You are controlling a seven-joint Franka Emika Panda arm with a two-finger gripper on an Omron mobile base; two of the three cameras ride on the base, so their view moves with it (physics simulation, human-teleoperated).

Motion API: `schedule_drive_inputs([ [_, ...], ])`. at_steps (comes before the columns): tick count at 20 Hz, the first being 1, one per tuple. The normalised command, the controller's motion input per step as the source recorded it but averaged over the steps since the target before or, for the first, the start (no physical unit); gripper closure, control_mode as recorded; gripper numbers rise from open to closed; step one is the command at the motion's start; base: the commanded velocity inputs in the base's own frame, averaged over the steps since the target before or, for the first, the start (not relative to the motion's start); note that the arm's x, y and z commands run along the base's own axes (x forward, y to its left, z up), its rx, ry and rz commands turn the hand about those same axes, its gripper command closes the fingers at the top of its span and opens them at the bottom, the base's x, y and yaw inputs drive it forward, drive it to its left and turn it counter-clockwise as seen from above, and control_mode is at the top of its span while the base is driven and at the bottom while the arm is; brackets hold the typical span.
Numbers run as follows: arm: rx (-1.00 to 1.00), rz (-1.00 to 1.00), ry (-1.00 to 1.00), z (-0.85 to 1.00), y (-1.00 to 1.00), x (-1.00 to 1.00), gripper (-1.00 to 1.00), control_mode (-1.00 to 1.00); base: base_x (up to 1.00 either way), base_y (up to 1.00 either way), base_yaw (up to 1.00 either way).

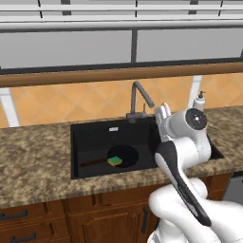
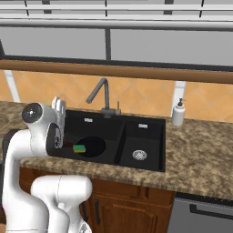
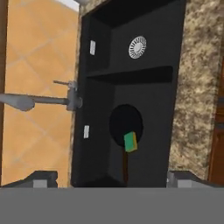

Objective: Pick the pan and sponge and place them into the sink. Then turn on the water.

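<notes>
The black pan [image 1: 124, 153] lies on the floor of the sink's [image 1: 78, 130] large basin, its brown handle pointing left. The green and yellow sponge [image 1: 114, 161] rests on the pan's near rim. The right base view has the pan [image 2: 93, 144] and sponge [image 2: 79, 149] in the left basin. My gripper [image 1: 163, 113] hangs open and empty above the sink, right of the faucet [image 1: 137, 97]. In the hand view the pan [image 3: 126, 120] and sponge [image 3: 131, 141] lie below, between my spread fingertips [image 3: 41, 179]. No water runs from the faucet [image 3: 26, 102].
A white soap dispenser [image 1: 200, 100] stands on the granite counter [image 1: 33, 161] behind the sink's right end. The smaller basin holds a silver drain [image 2: 139, 154]. Behind the faucet rises a tiled wall with a window ledge above it. Wooden cabinets [image 1: 33, 218] sit under the counter.
</notes>
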Motion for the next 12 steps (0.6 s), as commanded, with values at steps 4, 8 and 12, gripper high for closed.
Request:
schedule_drive_inputs([
  [4, 0.55, 0.06, -0.01, 0.00, -0.58, -0.15, -1.00, -1.00, 0.00, 0.00, 0.00],
  [8, 0.57, 0.00, 0.00, 0.00, -0.66, -0.16, -1.00, -1.00, 0.00, 0.00, 0.00],
  [12, 0.62, 0.00, 0.00, 0.00, -0.67, 0.00, -1.00, -1.00, 0.00, 0.00, 0.00],
])
